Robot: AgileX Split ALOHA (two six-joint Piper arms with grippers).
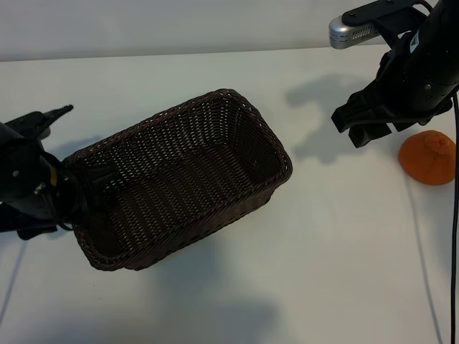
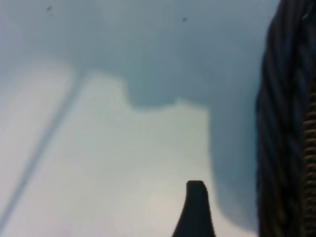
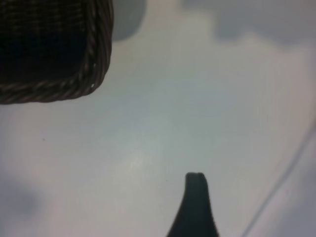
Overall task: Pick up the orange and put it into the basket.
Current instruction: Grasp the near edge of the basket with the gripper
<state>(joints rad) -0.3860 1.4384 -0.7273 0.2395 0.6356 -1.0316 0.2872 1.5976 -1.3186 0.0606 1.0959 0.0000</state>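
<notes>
The orange [image 1: 428,158] lies on the white table at the far right, dimpled and lumpy. It does not show in either wrist view. My right gripper [image 1: 355,129] hovers just left of it and slightly farther back, open and empty; one finger [image 3: 196,207] shows over bare table. The dark brown wicker basket [image 1: 283,161] sits at centre left, set diagonally, with nothing in it. Its corner [image 3: 74,89] shows in the right wrist view. My left gripper [image 1: 90,178] is open at the basket's left end, with the woven wall [image 2: 286,123] close beside its finger [image 2: 196,207].
A black cable [image 1: 453,229] hangs down the right edge, close to the orange. A faint grey line runs along the table at the near left. Bare white table spreads between the basket and the orange and in front of both.
</notes>
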